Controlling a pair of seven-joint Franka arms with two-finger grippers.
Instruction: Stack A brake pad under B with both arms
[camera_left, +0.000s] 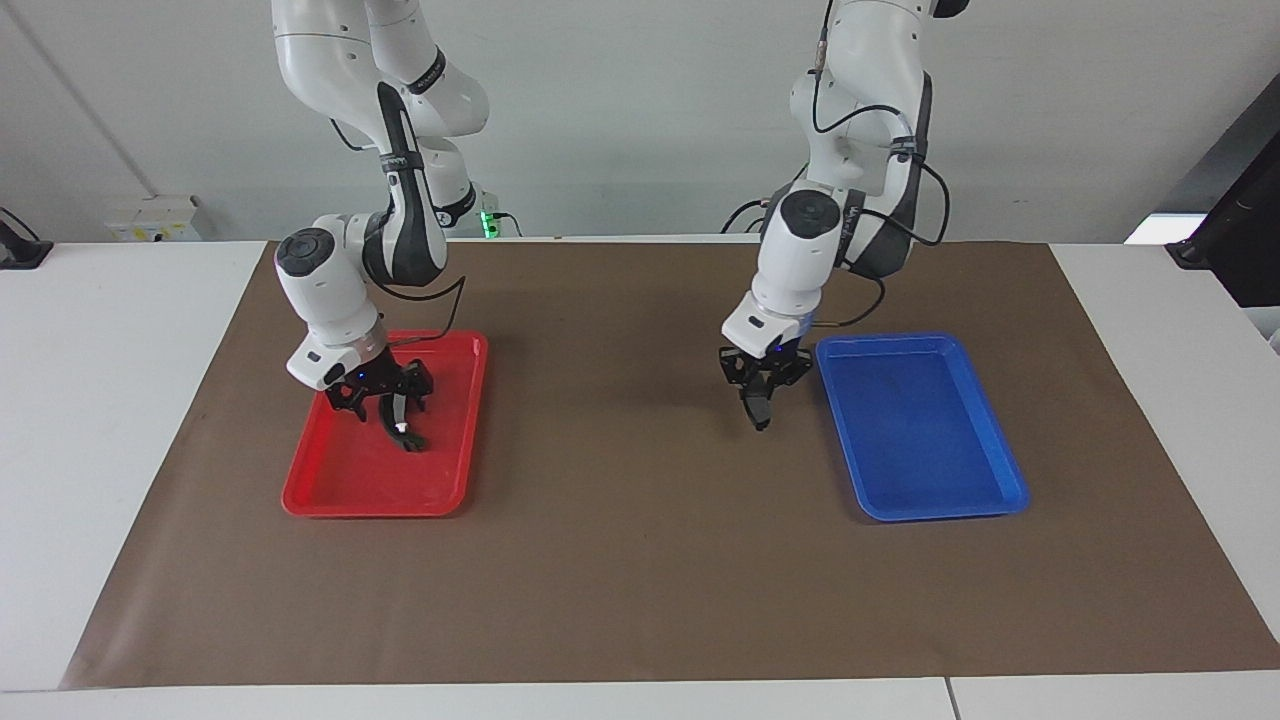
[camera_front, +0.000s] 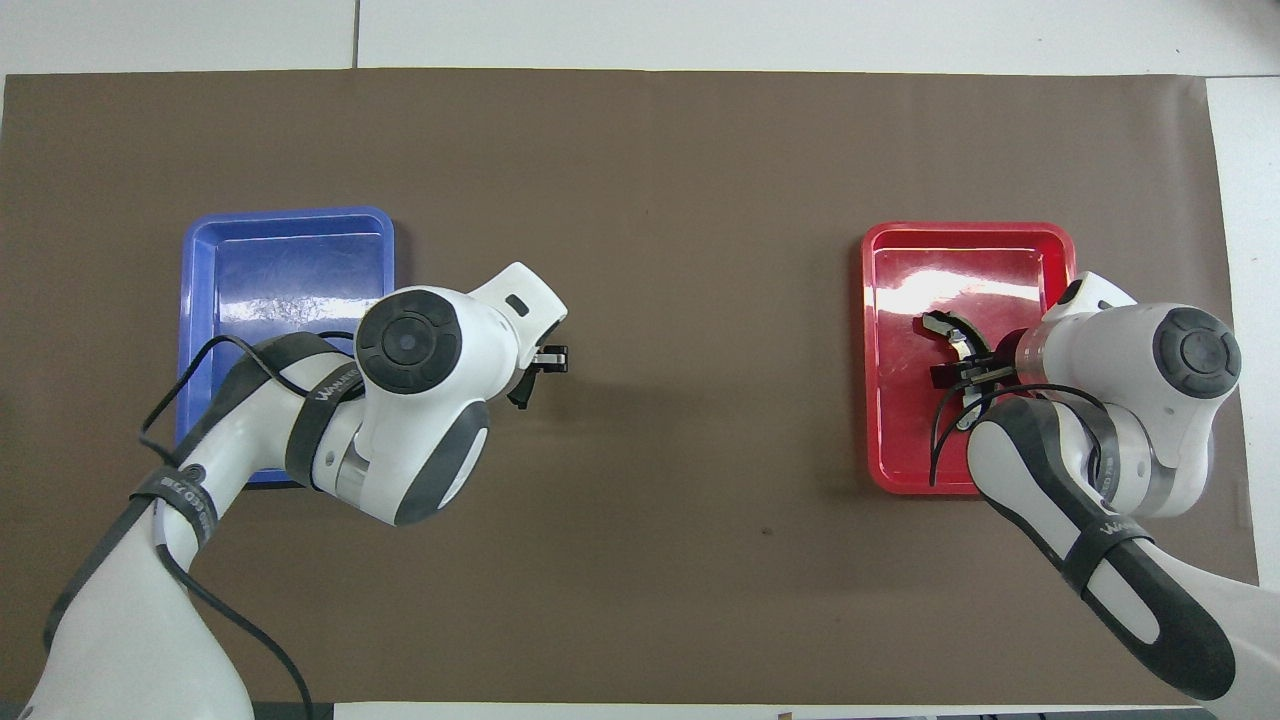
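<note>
Legible marking found in the overhead view only: white lettering on the dark band of the left arm (camera_front: 335, 385), beside the round joint cap, reading in part "WAN"; remaining letters not decipherable. Similar white lettering on the dark band of the right arm (camera_front: 1115, 530), near the lower joint; characters not decipherable. Faint lettering on another dark strap lower on the left arm, unreadable. In the facing view, small white marks on the dark bands of both arms, unreadable. No readable text, number or sign on the red tray (camera_front: 1055, 240), blue tray (camera_front: 290, 220) or brown mat (camera_front: 660, 150).
</note>
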